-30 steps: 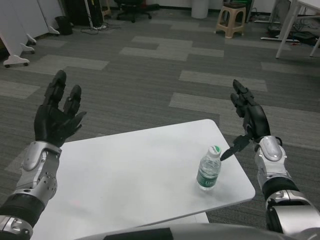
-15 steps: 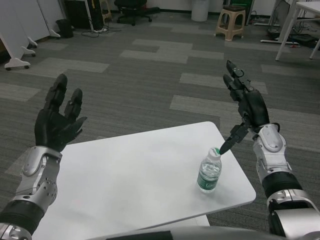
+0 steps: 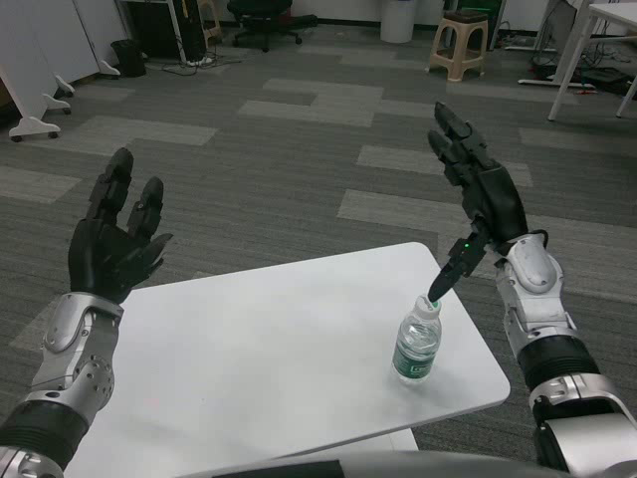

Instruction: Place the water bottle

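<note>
Right black many-fingered hand [image 3: 486, 204] raised above table's right edge, fingers [image 3: 453, 134] extended up and away, close together, holding nothing; thumb angled down-left, tip in front of the cap region of the clear plastic water bottle w/ green-and-white label [image 3: 417, 345] – contact or mere overlap: cannot tell; small green light visible nr thumb base; silver right forearm [image 3: 542, 319] rising steeply from lower-right corner, wrist bent so palm faces left.

Bottle upright on the white rounded-corner table [image 3: 249, 349], nr its front-right corner, label facing camera; standing free, no fingers wrapped round its body.

Left black many-fingered hand [image 3: 111, 239] held up at far left, level w/ table's back-left edge, palm toward camera, fingers apart and slightly curled, empty; well apart from bottle; silver left forearm [image 3: 65, 373] sloping up from bottom-left corner.

Beyond table: grey carpet-tile floor w/ lighter rectangular patches [image 3: 318, 110]; beige plastic stool [image 3: 460, 42] top right of centre; black office chair base [image 3: 261, 18] top centre; white wheeled partition feet [image 3: 40, 100] at far left; white desk leg [image 3: 567, 60] top right; white cylindrical bin [image 3: 398, 18] at top edge, partly cut off.
</note>
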You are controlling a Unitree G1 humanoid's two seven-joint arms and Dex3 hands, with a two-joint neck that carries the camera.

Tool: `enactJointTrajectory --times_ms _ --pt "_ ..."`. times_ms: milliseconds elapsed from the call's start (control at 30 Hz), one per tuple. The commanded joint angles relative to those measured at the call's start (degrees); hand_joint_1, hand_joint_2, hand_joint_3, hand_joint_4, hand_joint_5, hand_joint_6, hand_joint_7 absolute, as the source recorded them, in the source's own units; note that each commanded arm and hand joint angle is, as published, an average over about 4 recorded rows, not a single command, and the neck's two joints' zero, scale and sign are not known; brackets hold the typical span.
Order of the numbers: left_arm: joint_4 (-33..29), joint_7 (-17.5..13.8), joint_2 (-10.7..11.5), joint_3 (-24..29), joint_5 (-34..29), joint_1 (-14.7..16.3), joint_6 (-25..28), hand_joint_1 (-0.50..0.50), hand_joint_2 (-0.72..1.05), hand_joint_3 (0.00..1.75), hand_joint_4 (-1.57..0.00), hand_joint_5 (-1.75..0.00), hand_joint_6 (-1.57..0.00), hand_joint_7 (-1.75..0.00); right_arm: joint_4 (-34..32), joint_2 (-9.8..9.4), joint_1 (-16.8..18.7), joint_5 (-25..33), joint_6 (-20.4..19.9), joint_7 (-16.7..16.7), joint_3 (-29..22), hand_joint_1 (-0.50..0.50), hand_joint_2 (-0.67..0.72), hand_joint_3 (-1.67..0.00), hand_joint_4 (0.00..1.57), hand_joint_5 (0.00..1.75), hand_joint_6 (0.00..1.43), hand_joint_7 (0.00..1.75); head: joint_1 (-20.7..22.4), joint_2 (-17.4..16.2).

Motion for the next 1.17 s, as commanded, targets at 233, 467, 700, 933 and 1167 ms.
enactJointTrajectory --times_ms 233,467,700,933,1167 --pt "-0.69 -0.01 0.44 0.29 0.02 -0.04 -0.16 -0.5 0.45 0.26 0.0 0.0 0.0 0.0 -0.87 -0.31 -3.24 0.65 1.55 0.08 10.0 -0.46 0.6 -0.08 0.0 0.0 0.0 0.0 0.35 -0.83" --pt "-0.69 0.08 0.44 0.55 0.02 -0.04 -0.16 -0.5 0.49 0.26 0.0 0.0 0.0 0.0 -0.65 0.13 -4.73 0.79 1.77 0.12 14.33 -0.46 0.6 -0.08 0.0 0.0 0.0 0.0 0.4 -1.02" --pt "-0.69 0.08 0.44 0.62 0.02 -0.04 -0.16 -0.5 0.52 0.26 0.0 0.0 0.0 0.0 -1.46 0.52 -5.28 0.96 1.77 0.12 15.19 -0.46 0.6 -0.08 0.0 0.0 0.0 0.0 0.52 -0.78" --pt "-0.69 0.08 0.44 0.73 0.02 -0.04 -0.16 -0.5 0.52 0.26 0.0 0.0 0.0 0.0 -1.97 0.44 -5.39 0.96 1.77 0.12 15.08 -0.46 0.6 -0.08 0.0 0.0 0.0 0.0 0.47 -0.7" --pt "-0.69 0.08 0.44 0.73 0.02 -0.04 -0.16 -0.5 0.52 0.26 0.0 0.0 0.0 0.0 -1.97 0.35 -5.39 0.96 1.77 0.12 15.01 -0.46 0.6 -0.08 0.0 0.0 0.0 0.0 0.31 -0.84"
